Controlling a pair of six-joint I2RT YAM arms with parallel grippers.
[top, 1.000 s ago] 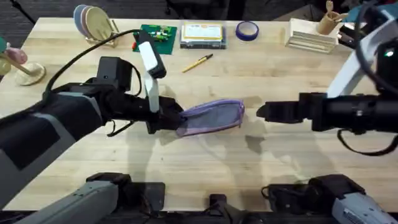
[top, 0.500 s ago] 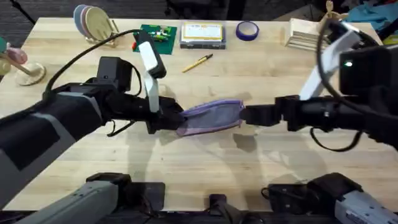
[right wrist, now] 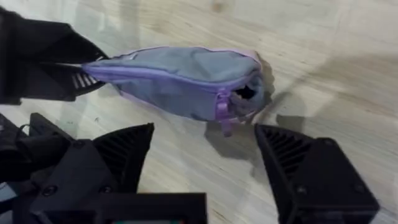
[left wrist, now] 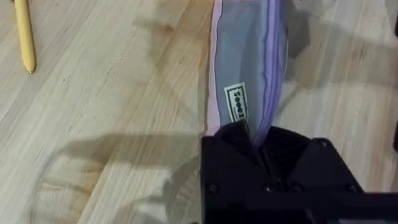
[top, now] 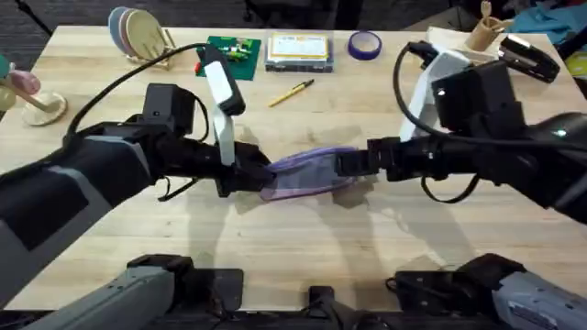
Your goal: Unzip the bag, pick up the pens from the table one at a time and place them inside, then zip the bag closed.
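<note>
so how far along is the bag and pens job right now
Early. Nothing finished: the bag looks open at the zipper-pull end, and the yellow pen lies on the table. In hand: the left gripper pinches one end while the open right gripper nears the zipper pull. Left: unzipping, loading pens, zipping closed.

lavender-and-grey bag (right wrist: 180, 81), yellow pen (top: 292, 93), pale planked table (top: 303, 238)

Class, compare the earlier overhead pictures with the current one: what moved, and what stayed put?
The right gripper travelled left across the table and now sits open at the bag's end. The left gripper stayed clamped on the bag's other end; the yellow pen did not move.
</note>
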